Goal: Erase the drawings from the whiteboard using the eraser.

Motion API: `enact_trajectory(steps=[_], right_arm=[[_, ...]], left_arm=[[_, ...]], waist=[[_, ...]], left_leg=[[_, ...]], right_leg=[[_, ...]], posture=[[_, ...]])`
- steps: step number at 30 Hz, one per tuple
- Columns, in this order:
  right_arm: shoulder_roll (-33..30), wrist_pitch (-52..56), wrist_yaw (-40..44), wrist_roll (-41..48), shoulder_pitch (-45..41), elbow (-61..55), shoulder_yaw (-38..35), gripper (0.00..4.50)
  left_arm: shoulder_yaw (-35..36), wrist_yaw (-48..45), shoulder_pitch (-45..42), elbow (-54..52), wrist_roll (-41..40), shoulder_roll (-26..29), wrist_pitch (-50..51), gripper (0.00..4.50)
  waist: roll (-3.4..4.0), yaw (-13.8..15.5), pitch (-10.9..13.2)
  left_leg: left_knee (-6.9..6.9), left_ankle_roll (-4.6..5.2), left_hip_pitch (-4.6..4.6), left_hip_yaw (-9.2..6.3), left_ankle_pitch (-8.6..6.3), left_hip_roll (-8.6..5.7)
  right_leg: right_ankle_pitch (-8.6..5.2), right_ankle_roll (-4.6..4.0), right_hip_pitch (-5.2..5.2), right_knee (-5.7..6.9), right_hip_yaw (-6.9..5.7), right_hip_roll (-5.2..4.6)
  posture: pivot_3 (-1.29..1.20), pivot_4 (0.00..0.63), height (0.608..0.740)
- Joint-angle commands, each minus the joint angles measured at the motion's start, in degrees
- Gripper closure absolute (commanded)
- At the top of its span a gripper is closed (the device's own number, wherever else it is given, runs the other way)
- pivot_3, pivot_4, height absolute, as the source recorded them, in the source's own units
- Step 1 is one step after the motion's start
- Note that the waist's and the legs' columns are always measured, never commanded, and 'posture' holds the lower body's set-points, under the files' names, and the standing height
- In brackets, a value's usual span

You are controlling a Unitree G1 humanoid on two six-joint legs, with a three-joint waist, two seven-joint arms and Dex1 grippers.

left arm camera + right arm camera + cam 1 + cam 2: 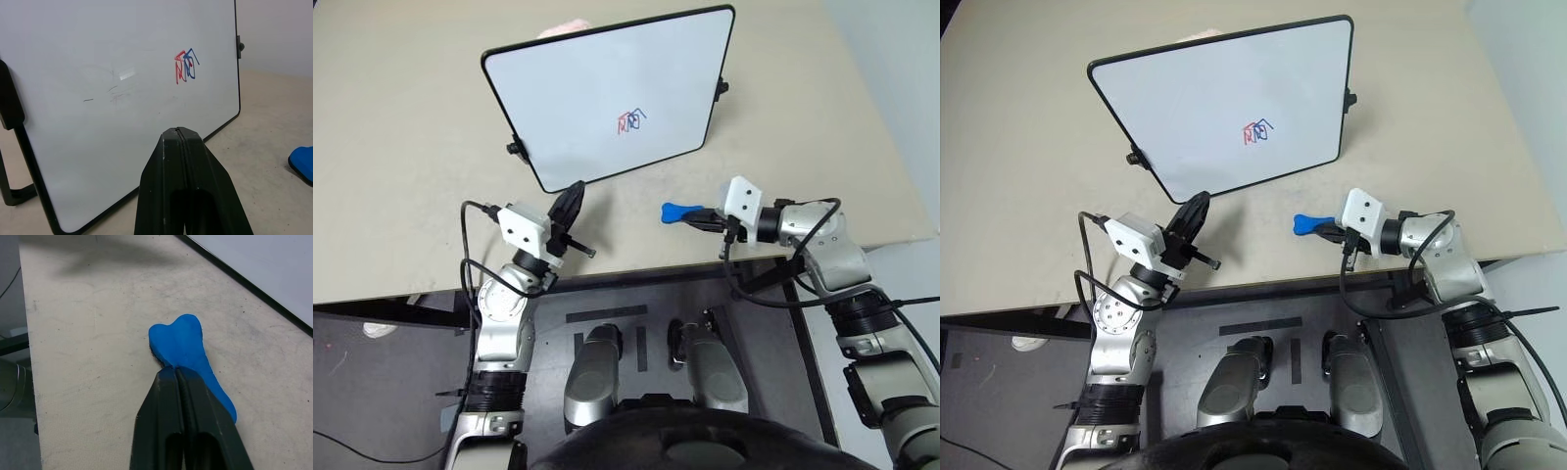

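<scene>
The whiteboard (578, 88) stands tilted on the beige table, its black frame facing me. The drawings (631, 121), a small red and blue house sketch, sit right of the board's middle and show in the left wrist view as drawings (186, 66). The blue eraser (674, 211) lies just off the board's lower right corner. My right gripper (698, 215) is shut on the eraser (178, 340), its fingertips meeting at the narrow waist. My left gripper (576, 188) is shut on nothing, hovering just before the board's bottom edge, pointing at its face.
The table's front edge (636, 269) runs just behind both wrists. A black knob (722, 88) sticks out from the board's right side and another knob (515, 149) from its left. Something pink (563, 29) peeks from behind the board's top edge.
</scene>
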Motion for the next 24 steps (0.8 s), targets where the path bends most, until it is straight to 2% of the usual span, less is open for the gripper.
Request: enact_trajectory(steps=[1, 7, 14, 18, 24], right_arm=[[0.3, -0.9, 0.2, 0.0, -0.2, -0.4, -0.1, 4.47], [1.1, -1.8, -0.7, 1.1, -1.3, -2.7, -1.5, 4.47], [5.7, -8.0, -5.7, 0.0, -9.1, -4.6, -3.5, 4.47], [8.0, -16.3, -7.9, -3.3, -13.8, 2.0, -2.6, 4.47], [10.6, -31.3, -11.1, -8.9, -21.5, 19.5, -1.1, 4.47]], left_arm=[[-0.1, 0.1, -0.5, -0.8, 0.3, -0.4, -1.1, 4.5], [-0.1, 0.2, -0.5, -0.6, 0.3, -0.5, -1.2, 4.5], [-0.4, -0.1, -0.8, -0.2, 0.3, -0.6, -1.3, 4.5], [-0.7, -0.2, -1.5, 0.7, 0.4, -1.0, -1.7, 4.5], [-0.7, -0.2, -2.3, 1.5, 0.6, -1.2, -2.2, 4.5]], waist=[[0.0, 0.0, 0.0], [0.0, -0.1, 0.0], [0.03, -0.4, 0.0], [0.02, -0.2, 0.0], [0.03, 0.2, 0.0]], left_leg=[[0.0, 0.0, 0.0, 0.0, 0.0, 0.0], [0.0, 0.0, 0.0, 0.0, 0.0, 0.0], [0.0, 0.03, 0.0, 0.0, 0.03, 0.0], [0.0, 0.07, 0.01, -0.07, 0.05, 0.01], [0.0, -0.08, -0.1, -0.07, -0.07, 0.0]], right_leg=[[0.0, 0.0, 0.0, 0.0, 0.0, 0.0], [-0.03, 0.04, 0.0, 0.0, 0.0, 0.0], [0.01, -0.01, -0.05, 0.01, 0.0, 0.0], [0.17, -0.28, -0.06, 0.01, 0.0, 0.0], [0.25, -0.41, -0.25, 0.01, 0.0, -0.05]], posture=[[0.0, 0.15, 0.74], [0.0, 0.15, 0.74], [0.0, 0.15, 0.74], [0.0, 0.15, 0.74], [0.0, 0.15, 0.74]])
